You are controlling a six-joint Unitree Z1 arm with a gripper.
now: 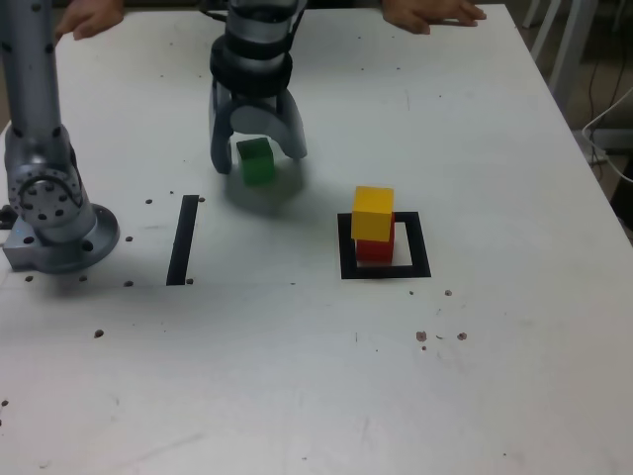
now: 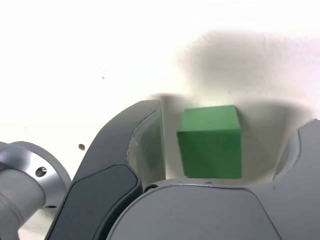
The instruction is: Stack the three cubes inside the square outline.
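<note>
Square outline: black tape frame on the white table, nearest of the task items to the exterior camera, towards the exterior view's right
Red cube: sits inside the square outline, on its white centre
Yellow cube: stacked on top of the red cube, turned slightly relative to it
Black strip: straight tape line, well apart from the outline, on the exterior view's left
My base: grey column and round foot at the exterior view's left edge, just beside the strip
Green cube: on the table beyond the strip and the outline, outside the frame, between my fingers; also in the wrist view
My gripper: pointing down over the green cube, jaws spread to either side of it; the wrist view shows a gap on both sides, so nothing is clamped
Hands: a person's hands rest at the far table edge
</note>
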